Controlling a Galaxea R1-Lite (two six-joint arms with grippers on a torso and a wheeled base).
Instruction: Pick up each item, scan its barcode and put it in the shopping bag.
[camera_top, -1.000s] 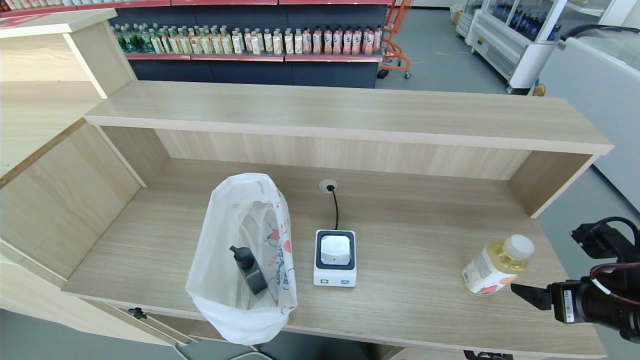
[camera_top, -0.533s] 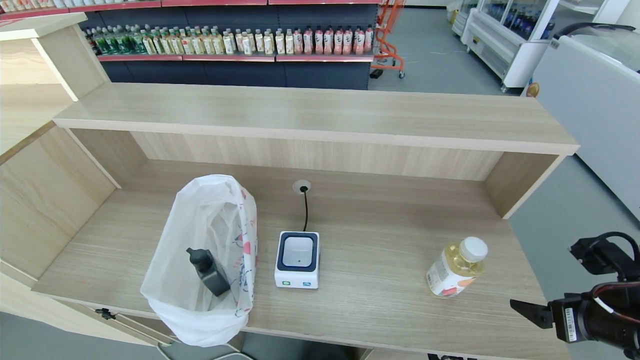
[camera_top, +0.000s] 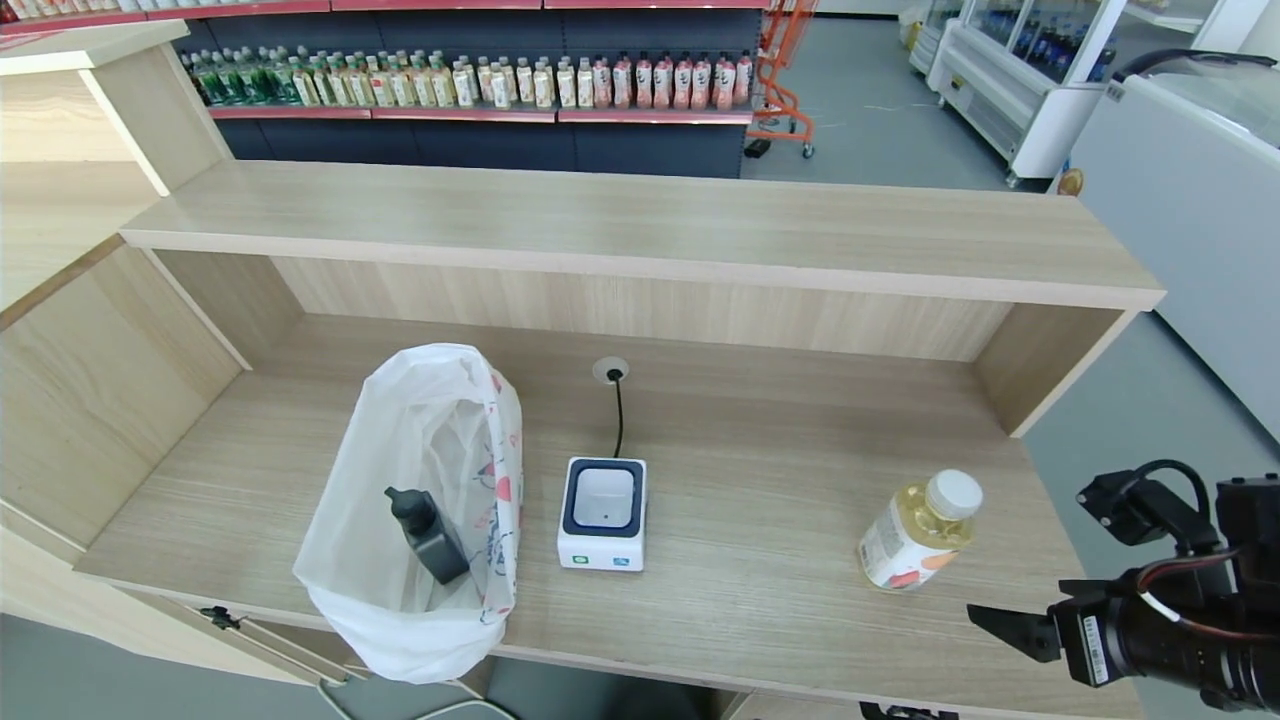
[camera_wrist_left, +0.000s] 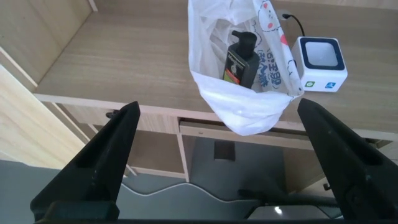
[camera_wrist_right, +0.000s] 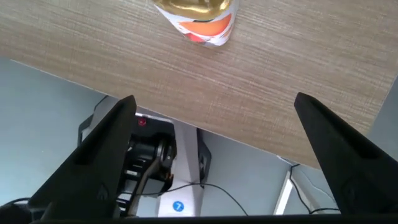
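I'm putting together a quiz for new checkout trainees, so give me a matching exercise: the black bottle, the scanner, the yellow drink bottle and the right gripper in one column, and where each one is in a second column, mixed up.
1. black bottle
2. scanner
3. yellow drink bottle
4. right gripper

A. standing on the counter, toward the robot's right
B. open and empty, near the counter's front edge
C. inside the shopping bag
D. on the counter, between the shopping bag and the yellow drink bottle

Pairs: 1-C, 2-D, 3-A, 4-B.
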